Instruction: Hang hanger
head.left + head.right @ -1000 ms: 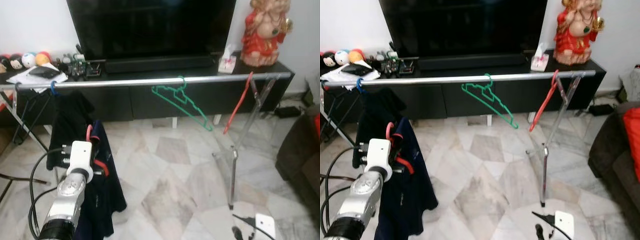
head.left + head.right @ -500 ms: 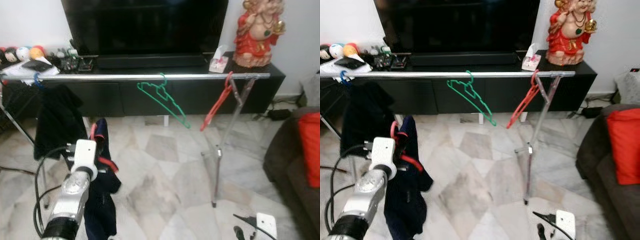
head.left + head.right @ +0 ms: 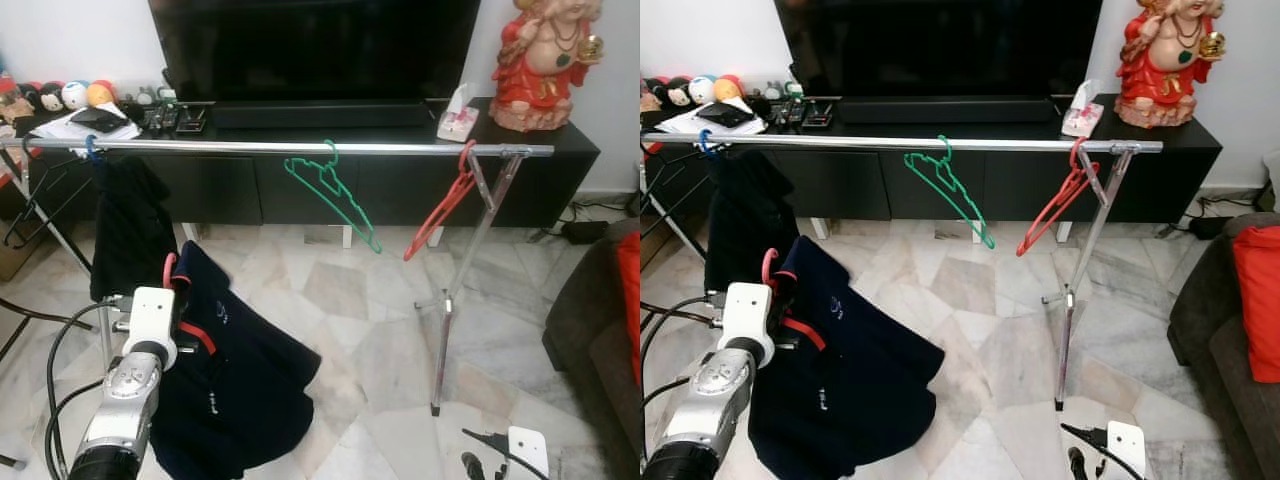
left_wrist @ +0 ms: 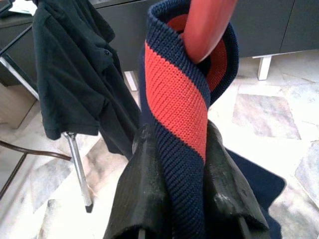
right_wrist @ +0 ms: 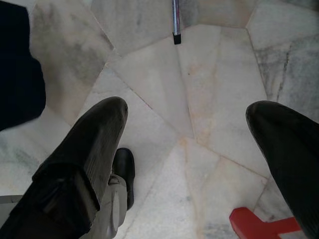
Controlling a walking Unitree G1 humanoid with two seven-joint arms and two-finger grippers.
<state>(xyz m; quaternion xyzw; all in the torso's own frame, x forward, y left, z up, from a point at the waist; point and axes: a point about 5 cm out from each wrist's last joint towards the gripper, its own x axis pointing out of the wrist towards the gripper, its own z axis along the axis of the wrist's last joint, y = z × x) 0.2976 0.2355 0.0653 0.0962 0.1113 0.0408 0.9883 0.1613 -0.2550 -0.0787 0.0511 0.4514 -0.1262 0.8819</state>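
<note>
With our left gripper (image 4: 174,199) raised in front of us, its fingers are clamped on the navy-and-red collar of the navy polo shirt (image 3: 235,390), which hangs on a red hanger (image 3: 195,335); the hook (image 3: 168,270) sticks up just above the gripper, below the rail. Right gripper (image 5: 199,149) hangs low over the marble floor (image 3: 380,340), fingers spread apart. Beyond, the clothes rail (image 3: 300,148) carries a black shirt (image 3: 130,225), a green hanger (image 3: 330,190) and a second red hanger (image 3: 440,210). The TV cabinet (image 3: 400,180) stands behind it.

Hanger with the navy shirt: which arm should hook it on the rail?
Left. The left gripper is shut on the hanger carrying the shirt, below the rail. The right gripper hangs open near the floor.
</note>
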